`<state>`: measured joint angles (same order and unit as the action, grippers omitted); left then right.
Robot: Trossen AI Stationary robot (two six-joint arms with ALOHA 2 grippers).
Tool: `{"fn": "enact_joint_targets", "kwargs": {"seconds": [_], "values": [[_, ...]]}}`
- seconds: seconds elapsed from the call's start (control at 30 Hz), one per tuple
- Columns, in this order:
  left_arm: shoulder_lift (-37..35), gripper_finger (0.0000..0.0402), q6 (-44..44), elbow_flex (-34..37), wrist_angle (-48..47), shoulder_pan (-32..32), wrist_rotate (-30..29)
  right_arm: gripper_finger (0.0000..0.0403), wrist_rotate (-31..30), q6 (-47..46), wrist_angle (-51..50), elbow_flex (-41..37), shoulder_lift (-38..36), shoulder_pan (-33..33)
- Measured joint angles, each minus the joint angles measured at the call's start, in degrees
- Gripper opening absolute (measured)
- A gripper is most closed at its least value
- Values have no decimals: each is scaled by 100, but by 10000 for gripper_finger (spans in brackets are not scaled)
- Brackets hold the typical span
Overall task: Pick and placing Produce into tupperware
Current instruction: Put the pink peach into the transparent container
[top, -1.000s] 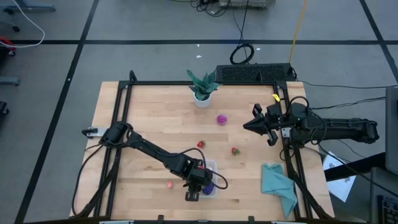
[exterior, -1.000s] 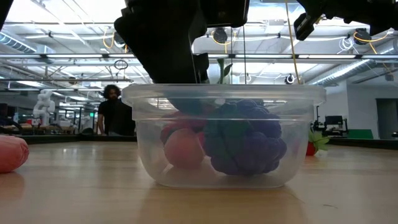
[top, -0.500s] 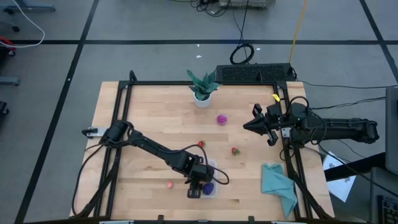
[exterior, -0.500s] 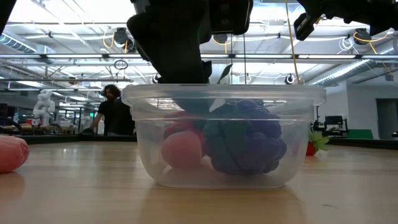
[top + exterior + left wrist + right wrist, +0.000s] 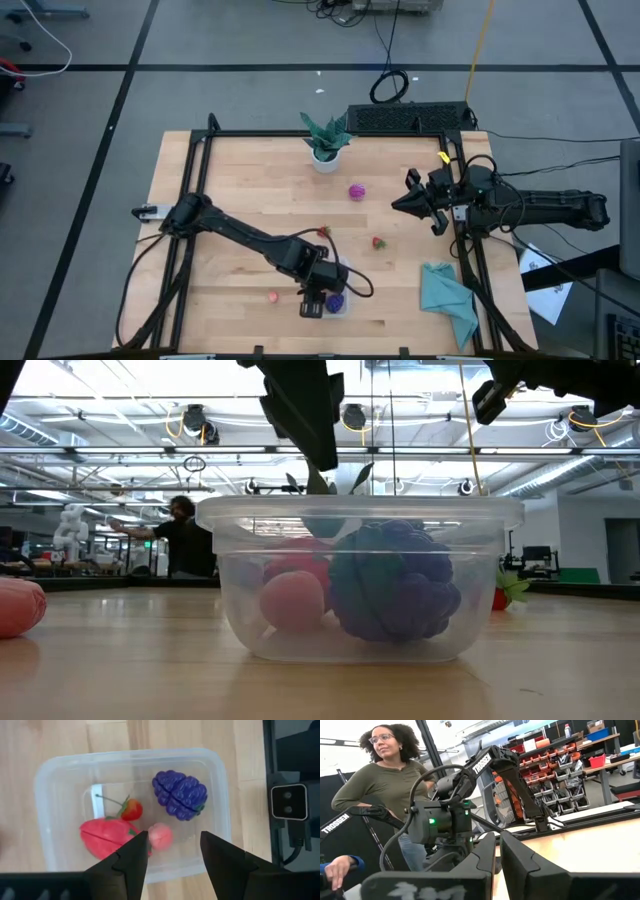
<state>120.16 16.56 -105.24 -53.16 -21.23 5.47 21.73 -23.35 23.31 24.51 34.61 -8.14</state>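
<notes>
The clear tupperware [image 5: 131,760] [image 5: 360,510] [image 5: 344,266] sits near the table's near edge. It holds a dark purple grape bunch [image 5: 180,795], a small strawberry [image 5: 131,810], a red piece [image 5: 107,835] and a pinkish fruit [image 5: 161,836]. My left gripper [image 5: 175,862] [image 5: 305,410] hangs open above it, touching nothing. Loose produce lies on the table: a magenta piece [image 5: 357,191], two red pieces [image 5: 378,242] [image 5: 323,231] and a pinkish one [image 5: 272,296]. My right gripper [image 5: 410,203] [image 5: 498,852] waits shut at the table's right edge.
A green potted plant [image 5: 326,140] stands near the far edge. A teal cloth [image 5: 448,295] lies at the near right corner. People [image 5: 385,775] [image 5: 180,540] stand in the room beyond the table.
My left gripper has risen straight up out of the tupperware, from inside its rim to well above it. The produce stays in the container.
</notes>
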Motion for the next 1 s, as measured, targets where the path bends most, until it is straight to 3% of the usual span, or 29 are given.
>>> {"fn": "enact_joint_targets", "kwargs": {"seconds": [0.33, 1.0], "values": [[-1, 184, 104, -19, -815, -42, -265, 18, 112, 0, -2, 0, 0, 0], [-864, 184, 657, -8, -2088, -232, -1774, 18, 112, 0, -136, -2, -84, -2]]}}
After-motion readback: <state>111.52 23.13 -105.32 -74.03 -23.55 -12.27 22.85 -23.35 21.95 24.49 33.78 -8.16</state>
